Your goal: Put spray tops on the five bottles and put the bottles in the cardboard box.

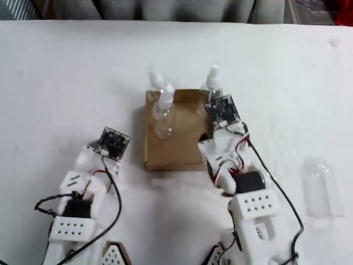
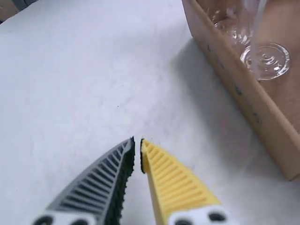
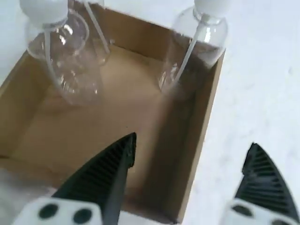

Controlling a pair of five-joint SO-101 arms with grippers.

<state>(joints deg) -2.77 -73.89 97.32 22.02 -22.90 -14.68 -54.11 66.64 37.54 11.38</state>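
Observation:
The cardboard box (image 1: 171,149) sits mid-table. Three clear bottles with white spray tops stand in it: two on the left (image 1: 156,81) (image 1: 164,113) and one at the far right corner (image 1: 213,83). Another clear bottle (image 1: 320,187) lies on the table far right, with no top that I can see. My right gripper (image 3: 192,157) hangs open over the box's right wall (image 3: 206,117), one finger (image 3: 110,161) above the inside and the other above the table, holding nothing. My left gripper (image 2: 137,146) is shut and empty over bare table left of the box (image 2: 234,86).
The white table (image 1: 66,83) stretches wide on the left and behind the box. Both arm bases (image 1: 71,221) crowd the near edge. A dark edge and some objects run along the far side of the table.

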